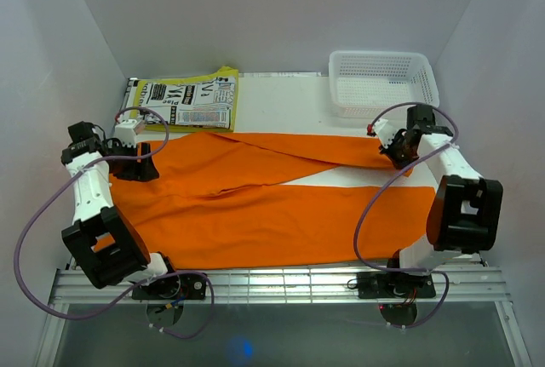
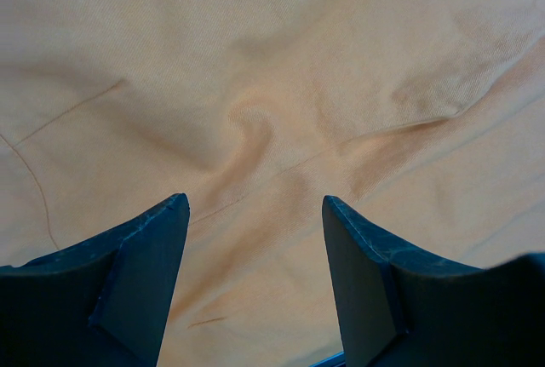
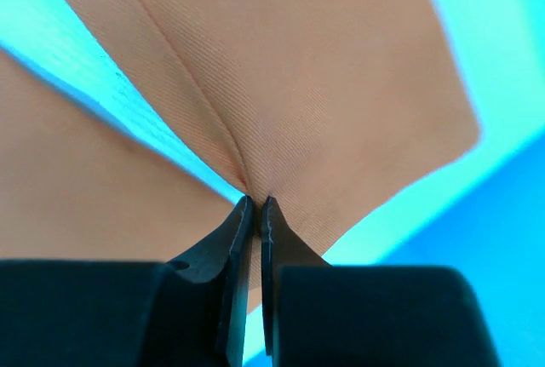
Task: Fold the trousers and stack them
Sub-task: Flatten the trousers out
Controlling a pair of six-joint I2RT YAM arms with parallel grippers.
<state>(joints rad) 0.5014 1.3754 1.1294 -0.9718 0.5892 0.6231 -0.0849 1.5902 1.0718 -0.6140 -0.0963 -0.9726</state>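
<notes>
Trousers lie spread flat; right gripper pinches one leg (jaws closed on cloth); left gripper gapes wide over them.

Black print on the yellow-edged paper, perhaps headlines; nothing legible

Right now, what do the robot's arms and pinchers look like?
The left arm and right arm are white with chunky black joints, each trailing a looping purple cable. The left gripper and right gripper have dark, pointed, wedge-shaped fingers.
</notes>
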